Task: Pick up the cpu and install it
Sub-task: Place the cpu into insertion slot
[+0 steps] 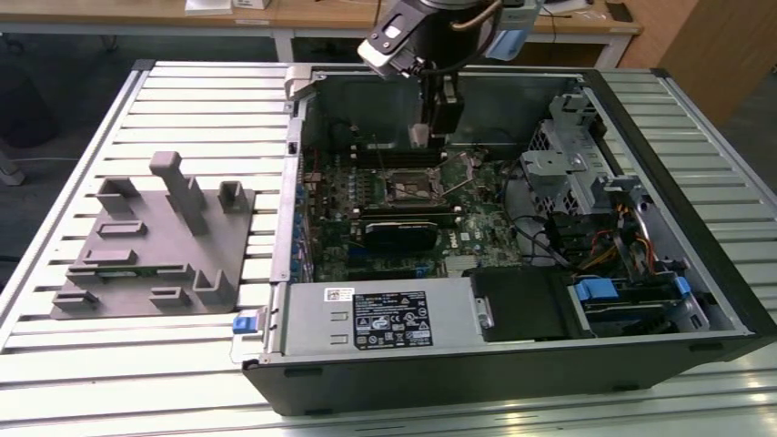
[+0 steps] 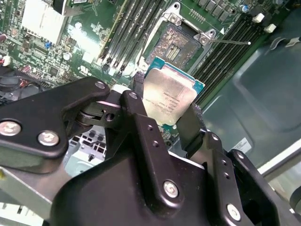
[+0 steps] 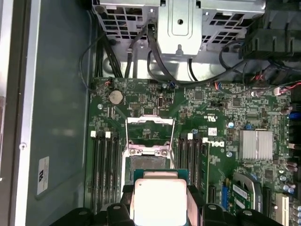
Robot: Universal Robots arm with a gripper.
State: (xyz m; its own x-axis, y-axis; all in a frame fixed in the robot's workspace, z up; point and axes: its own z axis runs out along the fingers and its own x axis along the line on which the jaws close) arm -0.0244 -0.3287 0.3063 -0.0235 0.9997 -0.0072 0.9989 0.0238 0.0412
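The cpu (image 2: pixel 169 96) is grasped between the two black fingers (image 2: pixel 194 126) of the tool (image 2: pixel 165 107), its silvery top showing in the second wrist view. It is held above the open motherboard socket (image 2: pixel 178 43). In the exterior view the tool hangs at the upper middle of the frame, over the open computer case (image 1: pixel 486 378) on the slatted tabletop (image 1: pixel 182 364).
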